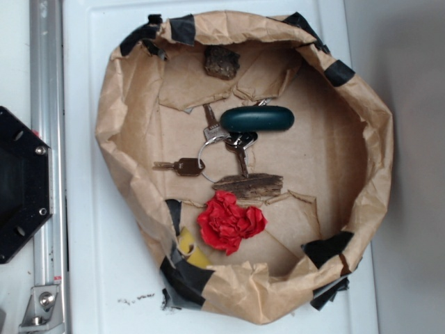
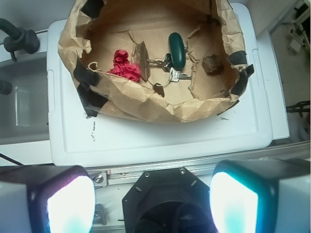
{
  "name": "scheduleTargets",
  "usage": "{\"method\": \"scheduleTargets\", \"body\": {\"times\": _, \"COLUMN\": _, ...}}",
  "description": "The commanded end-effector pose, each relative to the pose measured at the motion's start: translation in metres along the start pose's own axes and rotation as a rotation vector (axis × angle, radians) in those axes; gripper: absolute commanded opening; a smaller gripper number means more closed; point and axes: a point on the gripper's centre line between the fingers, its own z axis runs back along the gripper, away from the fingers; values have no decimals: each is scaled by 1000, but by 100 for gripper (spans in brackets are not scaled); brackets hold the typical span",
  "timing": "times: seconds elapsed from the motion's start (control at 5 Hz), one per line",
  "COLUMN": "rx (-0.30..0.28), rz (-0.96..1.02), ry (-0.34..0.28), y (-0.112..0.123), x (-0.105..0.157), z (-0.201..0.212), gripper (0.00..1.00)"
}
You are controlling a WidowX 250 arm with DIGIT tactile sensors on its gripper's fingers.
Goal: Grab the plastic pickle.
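The plastic pickle point(image 1: 257, 119) is a glossy dark teal-green oblong lying flat inside a brown paper nest, resting against a bunch of keys point(image 1: 215, 146). From the wrist camera the pickle point(image 2: 177, 50) shows far off, near the top centre. My gripper point(image 2: 152, 199) hangs well back from the nest, above the robot's black base, with its two glowing fingers wide apart and nothing between them. It does not appear in the exterior view.
The crumpled paper nest point(image 1: 379, 160) with black tape sits on a white lid point(image 1: 90, 264). Inside lie a brown bark strip point(image 1: 248, 185), a red paper wad point(image 1: 230, 222), and a dark rough lump point(image 1: 221, 62). A metal rail point(image 1: 45, 139) and the black base point(image 1: 21, 184) stand left.
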Motion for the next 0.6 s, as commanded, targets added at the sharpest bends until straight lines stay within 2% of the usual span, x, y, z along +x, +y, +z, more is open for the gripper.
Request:
{"method": "scheduleTargets", "body": {"times": 0.0, "rx": 0, "rz": 0, "ry": 0, "y": 0, "x": 0, "z": 0, "gripper": 100}}
{"method": "scheduleTargets", "body": {"times": 0.2, "rx": -11, "rz": -17, "ry": -131, "y": 22, "x": 50, "z": -10, "gripper": 100}}
{"method": "scheduleTargets", "body": {"times": 0.4, "rx": 3, "rz": 101, "ry": -273, "y": 50, "x": 94, "z": -45, "gripper": 100}}
